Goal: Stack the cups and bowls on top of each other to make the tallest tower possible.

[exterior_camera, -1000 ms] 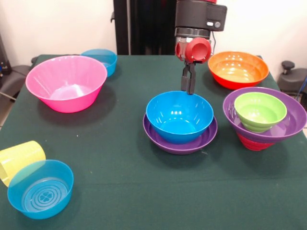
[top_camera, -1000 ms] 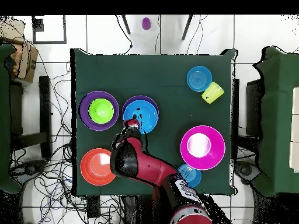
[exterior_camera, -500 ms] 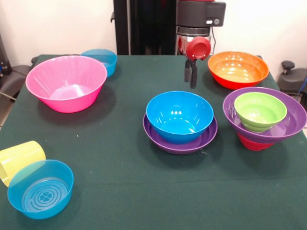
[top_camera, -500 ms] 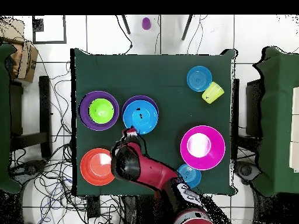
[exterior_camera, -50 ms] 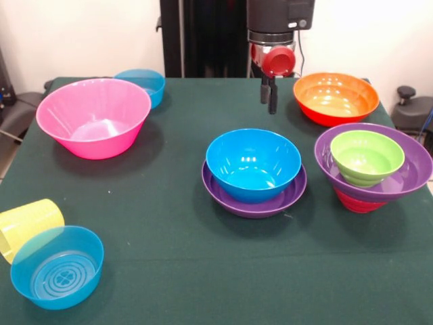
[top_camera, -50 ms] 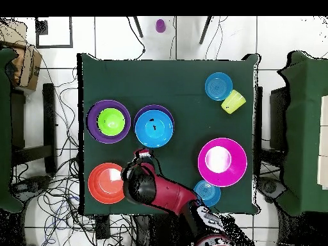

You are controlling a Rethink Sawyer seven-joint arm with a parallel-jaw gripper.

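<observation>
A blue bowl [exterior_camera, -50 ms: 253, 163] sits in a wide purple bowl [exterior_camera, -50 ms: 254, 198] at mid table; both show in the overhead view as the blue bowl [top_camera, -50 ms: 154, 128] over the purple bowl [top_camera, -50 ms: 152, 109]. At the right a green bowl [exterior_camera, -50 ms: 366, 157] rests in another purple bowl [exterior_camera, -50 ms: 409, 177] on an upright red bowl [exterior_camera, -50 ms: 357, 202]. An orange bowl [exterior_camera, -50 ms: 335, 97] stands behind them. The pink bowl [exterior_camera, -50 ms: 93, 116] is at the left. A ribbed yellow cup [exterior_camera, -50 ms: 27, 225] lies on its side against a translucent blue bowl [exterior_camera, -50 ms: 57, 266]. My gripper [exterior_camera, -50 ms: 268, 95] hangs open and empty behind the blue bowl, beside the orange bowl.
A second translucent blue bowl [exterior_camera, -50 ms: 143, 85] stands at the far left behind the pink bowl. In the overhead view a purple cup [top_camera, -50 ms: 160, 25] sits on the floor beyond the table [top_camera, -50 ms: 186, 77]. Chairs flank the table.
My gripper has moved away from the blue bowl's far rim and drawn back toward the robot's side of the table, empty. The bowls and cup have not moved.
</observation>
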